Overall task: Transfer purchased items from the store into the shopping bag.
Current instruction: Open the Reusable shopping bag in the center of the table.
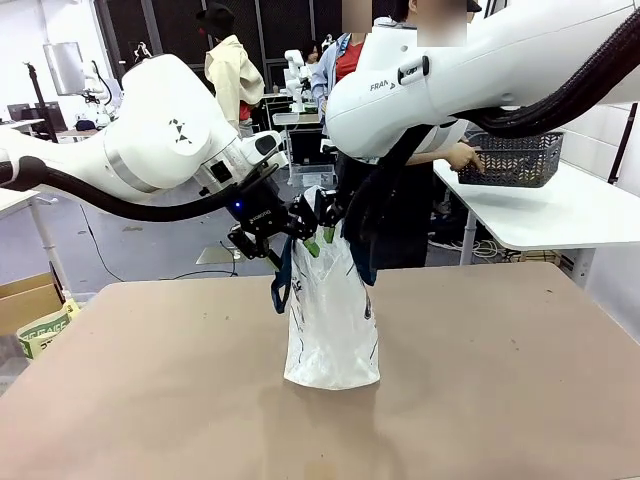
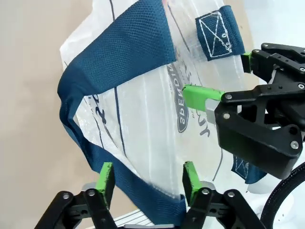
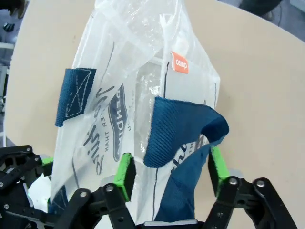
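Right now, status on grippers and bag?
Left gripper open, right gripper open, each astride a strap. Bag upright. Basket far off, at person's hand.

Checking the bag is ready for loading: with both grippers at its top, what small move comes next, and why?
Probably close both grippers. The left gripper and right gripper each straddle a navy strap at the rim of the shopping bag, fingers apart, gripping nothing. A firm hold seems needed before its mouth can be spread.

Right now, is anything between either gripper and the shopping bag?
Nothing visible is. The left gripper and the right gripper each straddle a navy strap at the top of the shopping bag, jaws apart.
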Available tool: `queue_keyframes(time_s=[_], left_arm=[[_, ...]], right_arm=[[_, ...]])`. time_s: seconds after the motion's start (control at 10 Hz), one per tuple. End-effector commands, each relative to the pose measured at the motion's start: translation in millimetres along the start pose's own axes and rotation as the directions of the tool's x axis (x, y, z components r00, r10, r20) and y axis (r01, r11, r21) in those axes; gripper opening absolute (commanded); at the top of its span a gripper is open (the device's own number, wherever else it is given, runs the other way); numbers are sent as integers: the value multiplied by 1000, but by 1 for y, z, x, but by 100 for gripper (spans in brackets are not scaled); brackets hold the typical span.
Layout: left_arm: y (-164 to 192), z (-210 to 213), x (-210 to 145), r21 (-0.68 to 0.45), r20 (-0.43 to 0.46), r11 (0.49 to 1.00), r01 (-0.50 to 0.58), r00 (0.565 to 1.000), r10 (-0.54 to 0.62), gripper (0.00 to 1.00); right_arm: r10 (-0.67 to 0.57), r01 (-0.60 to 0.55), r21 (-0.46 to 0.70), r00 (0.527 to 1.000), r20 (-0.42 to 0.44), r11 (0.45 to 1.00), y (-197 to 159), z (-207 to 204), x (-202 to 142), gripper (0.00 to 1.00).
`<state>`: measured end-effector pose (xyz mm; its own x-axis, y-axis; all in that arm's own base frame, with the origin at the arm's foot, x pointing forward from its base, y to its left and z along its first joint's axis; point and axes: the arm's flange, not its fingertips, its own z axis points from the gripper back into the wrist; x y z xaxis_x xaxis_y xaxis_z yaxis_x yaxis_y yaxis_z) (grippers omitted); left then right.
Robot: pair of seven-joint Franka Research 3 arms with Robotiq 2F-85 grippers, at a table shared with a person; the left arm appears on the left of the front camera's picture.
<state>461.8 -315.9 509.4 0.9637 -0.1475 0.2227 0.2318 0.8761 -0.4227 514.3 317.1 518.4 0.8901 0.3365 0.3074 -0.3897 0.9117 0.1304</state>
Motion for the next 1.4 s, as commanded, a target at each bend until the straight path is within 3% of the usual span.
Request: queue_keyframes(time_s=[0.0, 0.1, 0.2, 0.9, 1.3], left_arm=[[7, 5, -3, -14, 6, 1000, -18, 1000, 19, 21], [12, 8, -3, -18, 13, 1000, -19, 1000, 20, 1], [18, 13, -4, -12, 27, 1000, -24, 999, 24, 0], [67, 42, -14, 52, 46, 997, -51, 998, 49, 0], [84, 48, -16, 210, 31, 977, 16, 999, -23, 0]], right_arm=[[-16, 16, 22, 1000, -13, 1000, -1, 1, -1, 23], [-21, 21, 30, 1000, -13, 999, -1, 1, 1, 3], [-28, 28, 32, 1000, -14, 999, -2, 1, 1, 0], [-65, 64, -34, 998, -25, 997, -33, 23, -14, 0], [88, -97, -179, 994, -58, 979, -38, 33, -23, 0]])
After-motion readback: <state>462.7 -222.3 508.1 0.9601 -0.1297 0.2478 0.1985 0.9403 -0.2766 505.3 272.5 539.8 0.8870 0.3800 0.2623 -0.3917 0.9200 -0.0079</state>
